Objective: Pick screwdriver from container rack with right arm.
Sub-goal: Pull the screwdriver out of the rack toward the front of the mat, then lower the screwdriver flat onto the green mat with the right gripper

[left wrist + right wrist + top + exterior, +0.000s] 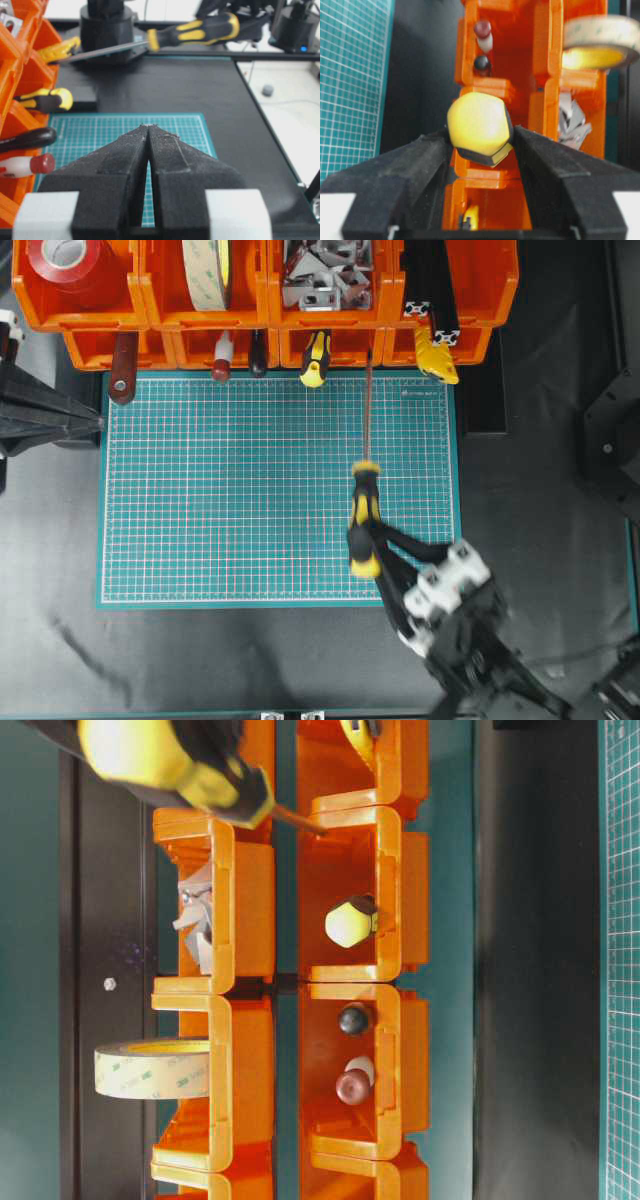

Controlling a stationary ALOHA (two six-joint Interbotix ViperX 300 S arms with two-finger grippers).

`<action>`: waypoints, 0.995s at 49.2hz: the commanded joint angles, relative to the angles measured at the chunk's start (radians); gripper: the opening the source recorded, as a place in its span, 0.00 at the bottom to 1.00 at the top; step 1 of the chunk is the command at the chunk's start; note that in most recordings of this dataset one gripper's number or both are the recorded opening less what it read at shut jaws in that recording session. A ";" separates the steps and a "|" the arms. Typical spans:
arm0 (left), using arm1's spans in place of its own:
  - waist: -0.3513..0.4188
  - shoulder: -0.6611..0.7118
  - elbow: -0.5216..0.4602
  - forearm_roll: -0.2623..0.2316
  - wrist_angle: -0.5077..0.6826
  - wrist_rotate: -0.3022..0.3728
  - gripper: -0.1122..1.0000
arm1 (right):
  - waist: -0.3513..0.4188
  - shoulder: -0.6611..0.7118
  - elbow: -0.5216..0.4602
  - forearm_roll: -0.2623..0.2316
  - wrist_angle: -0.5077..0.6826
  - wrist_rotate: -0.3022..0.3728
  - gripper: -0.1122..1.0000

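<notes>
My right gripper (pixel 362 540) is shut on the yellow-and-black handle of the screwdriver (pixel 364 515), held above the green mat. The thin shaft (pixel 368 410) points straight at the orange container rack (pixel 150 315), and its tip reaches the front of the lower bins. In the right wrist view the handle's yellow butt end (pixel 480 127) is clamped between both fingers (pixel 420 165). From table level the handle (pixel 160 755) shows at top left, before the rack (pixel 390 900). The left wrist view catches the screwdriver (pixel 195 31) far off. My left gripper (pixel 149 127) is shut and holds nothing.
Lower bins hold a second yellow-and-black handle (pixel 316 358), a black handle (pixel 258 352), a red-tipped tool (pixel 221 362), a brown handle (pixel 122 375) and a yellow tool (pixel 437 355). Upper bins hold red tape (pixel 70 265), a tape roll (pixel 205 270) and metal brackets (pixel 325 275). The mat (pixel 230 500) lies below.
</notes>
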 commanded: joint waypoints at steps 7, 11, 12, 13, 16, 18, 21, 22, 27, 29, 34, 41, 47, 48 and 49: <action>-0.002 -0.018 -0.034 0.003 0.040 -0.021 0.10 | 0.057 -0.012 -0.025 0.020 -0.097 -0.173 0.47; -0.002 -0.026 -0.043 0.003 0.044 -0.025 0.10 | 0.058 -0.015 -0.009 0.032 -0.181 -0.189 0.47; -0.003 -0.026 -0.046 0.003 0.043 -0.025 0.10 | 0.058 -0.018 -0.005 0.032 -0.202 -0.190 0.47; -0.002 -0.026 -0.048 0.003 0.044 -0.025 0.10 | 0.058 -0.020 -0.002 0.032 -0.224 -0.192 0.47; -0.002 -0.028 -0.054 0.003 0.044 -0.025 0.10 | 0.052 -0.021 0.014 0.032 -0.282 -0.192 0.47; -0.003 -0.029 -0.058 0.003 0.044 -0.025 0.10 | 0.048 -0.021 0.025 0.032 -0.314 -0.193 0.47; -0.006 -0.029 -0.066 0.003 0.044 -0.025 0.10 | 0.037 -0.023 0.052 0.032 -0.360 -0.187 0.47; -0.006 -0.031 -0.069 0.003 0.044 -0.025 0.10 | 0.034 -0.023 0.061 0.032 -0.373 -0.184 0.47; -0.014 -0.026 -0.080 0.003 0.044 -0.025 0.10 | 0.003 -0.023 0.124 0.032 -0.446 -0.179 0.47; -0.015 -0.026 -0.084 0.003 0.044 -0.025 0.10 | -0.017 -0.021 0.153 0.032 -0.483 -0.176 0.47; -0.017 -0.015 -0.097 0.003 0.044 -0.026 0.10 | -0.080 -0.014 0.207 0.032 -0.583 -0.173 0.47; -0.020 -0.003 -0.115 0.003 0.046 -0.028 0.10 | -0.178 -0.015 0.244 0.025 -0.666 -0.172 0.47; -0.021 0.006 -0.118 0.003 0.046 -0.038 0.10 | -0.242 -0.014 0.252 0.021 -0.690 -0.173 0.47; -0.021 0.009 -0.117 0.003 0.046 -0.040 0.10 | -0.250 -0.014 0.253 0.020 -0.690 -0.173 0.47; -0.021 0.011 -0.118 0.003 0.048 -0.041 0.10 | -0.258 -0.014 0.253 0.021 -0.692 -0.173 0.47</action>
